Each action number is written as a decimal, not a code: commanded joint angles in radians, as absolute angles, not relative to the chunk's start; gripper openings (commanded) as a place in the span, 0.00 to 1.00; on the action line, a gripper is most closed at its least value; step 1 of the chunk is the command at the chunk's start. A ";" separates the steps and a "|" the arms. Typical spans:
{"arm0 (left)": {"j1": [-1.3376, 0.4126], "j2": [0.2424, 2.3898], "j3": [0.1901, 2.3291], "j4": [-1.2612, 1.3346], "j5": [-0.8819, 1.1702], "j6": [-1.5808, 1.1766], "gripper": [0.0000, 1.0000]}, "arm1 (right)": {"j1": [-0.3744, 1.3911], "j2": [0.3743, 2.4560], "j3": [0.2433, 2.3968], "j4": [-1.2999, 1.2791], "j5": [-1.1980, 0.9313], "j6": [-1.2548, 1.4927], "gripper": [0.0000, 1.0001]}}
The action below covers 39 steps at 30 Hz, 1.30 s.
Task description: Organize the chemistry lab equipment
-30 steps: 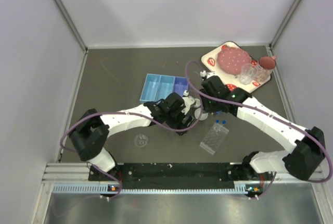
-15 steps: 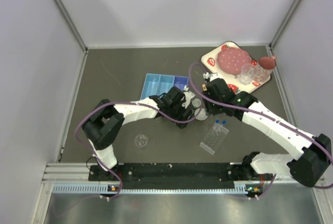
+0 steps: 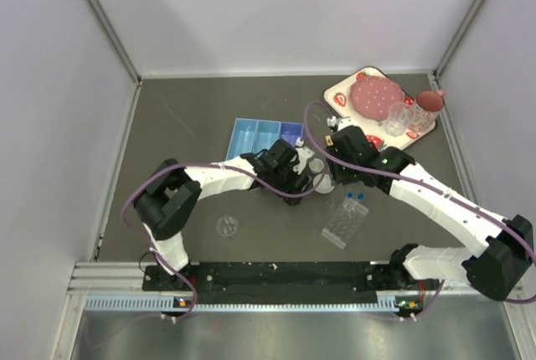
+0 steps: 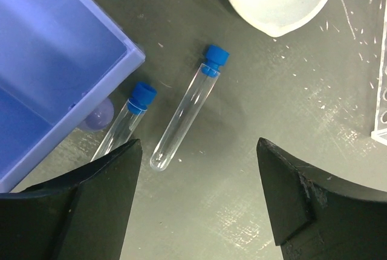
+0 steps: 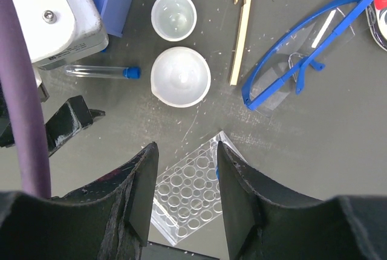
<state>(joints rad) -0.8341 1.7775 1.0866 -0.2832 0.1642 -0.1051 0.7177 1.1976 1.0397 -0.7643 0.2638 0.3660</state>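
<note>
Tube (image 4: 184,115), blue cap, lies flat on the dark table (image 4: 290,151), aslant, cap end toward a white spouted dish (image 5: 180,77); apart from it

Second tube (image 4: 124,121) lies just beside the first, roughly parallel; cap close to the corner of the blue bin (image 4: 54,60), closed end hidden behind a finger

Left claw (image 4: 198,151): spread wide, nothing pinched; low over the table with the first tube's closed end in the gap between its fingers, no contact seen

Spouted dish sits next to a smaller round dish (image 5: 173,16), the two nearly touching, the small one nearer the bin

Tongs (image 5: 242,24), thin tan wood, lie flat just beside the dishes; blue-framed goggles (image 5: 302,48) lie on their other side, well clear of the dishes

Rack (image 3: 345,222), clear with rows of round wells, lies flat nearer the arm bases than the dishes; two small blue pieces (image 3: 356,197) just beside its far end

Right claw (image 5: 185,151): fingers part-spread, nothing between them; it hangs over the rack, whose wells show through the gap

One more clear dish (image 3: 227,226) sits alone near the left arm, well apart from the rest

Strawberry tray (image 3: 339,92) with pink plate and glasses stands in the far right corner
</note>
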 commanded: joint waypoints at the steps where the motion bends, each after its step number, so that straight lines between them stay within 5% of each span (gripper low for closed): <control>1: -0.834 1.807 1.106 -0.244 0.175 -0.126 0.80 | 0.716 1.166 1.031 -0.724 0.258 0.359 0.44; 15: -0.834 1.787 1.040 -0.238 0.124 -0.175 0.24 | 0.716 1.134 1.009 -0.723 0.235 0.371 0.43; 19: -0.836 1.761 1.006 -0.230 0.114 -0.190 0.00 | 0.716 1.128 1.003 -0.723 0.232 0.373 0.43; 27: -0.859 1.608 0.950 -0.261 0.130 -0.199 0.00 | 0.716 1.115 1.017 -0.742 0.212 0.382 0.43; 39: -0.919 1.283 0.946 -0.351 0.299 -0.196 0.00 | 0.735 1.123 1.100 -0.772 -0.124 0.390 0.44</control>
